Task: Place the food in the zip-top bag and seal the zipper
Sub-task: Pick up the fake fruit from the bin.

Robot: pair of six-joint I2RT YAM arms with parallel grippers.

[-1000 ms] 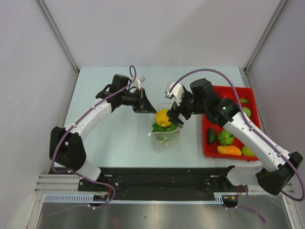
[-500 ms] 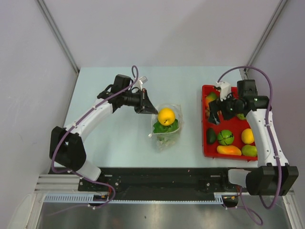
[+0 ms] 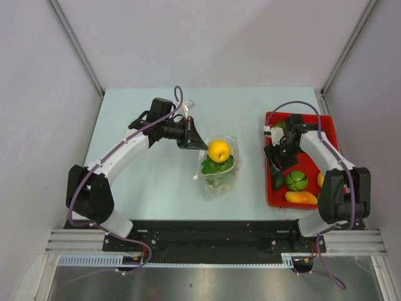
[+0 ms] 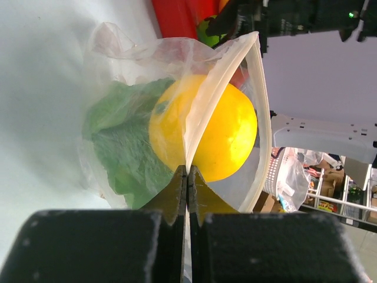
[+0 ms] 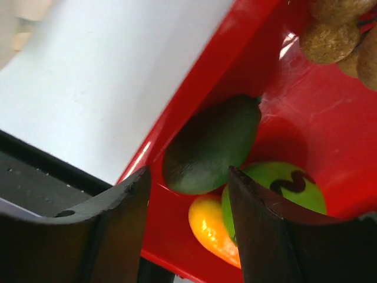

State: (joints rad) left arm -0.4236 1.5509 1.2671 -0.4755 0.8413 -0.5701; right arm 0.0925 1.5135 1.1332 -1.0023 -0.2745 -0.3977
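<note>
The clear zip-top bag (image 3: 219, 168) lies mid-table, mouth facing up and left, with a round yellow fruit (image 3: 218, 150) and green lettuce (image 3: 216, 167) inside. My left gripper (image 3: 192, 142) is shut on the bag's rim; in the left wrist view its fingertips (image 4: 187, 175) pinch the plastic below the yellow fruit (image 4: 219, 134) and the lettuce (image 4: 116, 144). The pale zipper (image 4: 261, 112) curves round the open mouth. My right gripper (image 3: 276, 155) hangs open over the red tray's left side. A dark green avocado (image 5: 213, 144) lies just beyond its fingertips (image 5: 187, 177).
The red tray (image 3: 308, 164) at the right holds the avocado (image 3: 277, 180), a green round piece (image 3: 296, 180), an orange piece (image 3: 301, 197) and brown pieces (image 5: 330, 36). Its left wall (image 5: 194, 88) runs next to my right fingers. Grey walls enclose the table.
My right arm swung from the bag's mouth to the red tray and dropped low over its left side, jaws narrower. The yellow fruit stayed in the bag. The left arm held still.
</note>
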